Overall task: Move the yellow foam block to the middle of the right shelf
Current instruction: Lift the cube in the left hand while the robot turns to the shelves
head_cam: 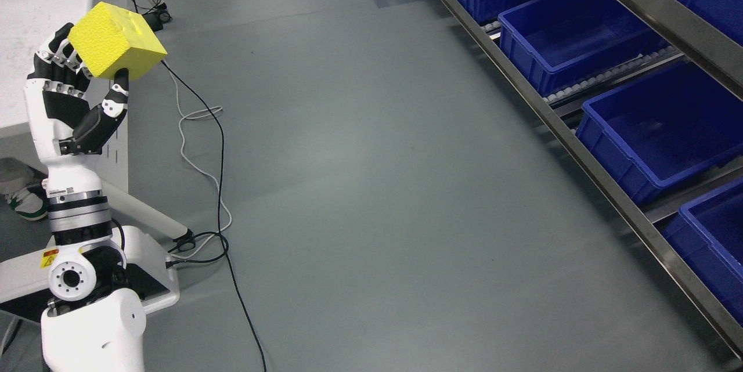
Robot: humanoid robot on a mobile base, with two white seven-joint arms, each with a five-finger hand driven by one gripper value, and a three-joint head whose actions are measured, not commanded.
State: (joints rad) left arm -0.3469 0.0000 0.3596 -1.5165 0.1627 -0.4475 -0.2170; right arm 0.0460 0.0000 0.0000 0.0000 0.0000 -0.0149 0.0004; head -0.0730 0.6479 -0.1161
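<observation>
1. The left hand [72,90] is raised at the nine o'clock side of the head view, palm up, its fingers [55,56] and thumb [116,99] closed around the underside of the yellow foam block [118,40].
2. The block sits tilted at the top of that hand, at about ten o'clock in the picture, one corner pointing down between thumb and fingers, its top face showing a few shallow dents.
3. The left arm [78,209] rises from the seven o'clock corner, white with a black and silver wrist band.
4. Just behind the hand, at nine to eleven o'clock, stands a white table [35,6]; the block is held beside its edge and clear of it.
5. At the table's foot, a shoe [26,201] shows at the eight o'clock edge.
6. Black and white cables [217,145] trail across the grey floor [371,186] from eleven o'clock down to six o'clock.
7. Well apart, from one to four o'clock, runs a metal shelf [580,145] with roller tracks, holding a row of blue bins [574,41], all seen open-topped.
</observation>
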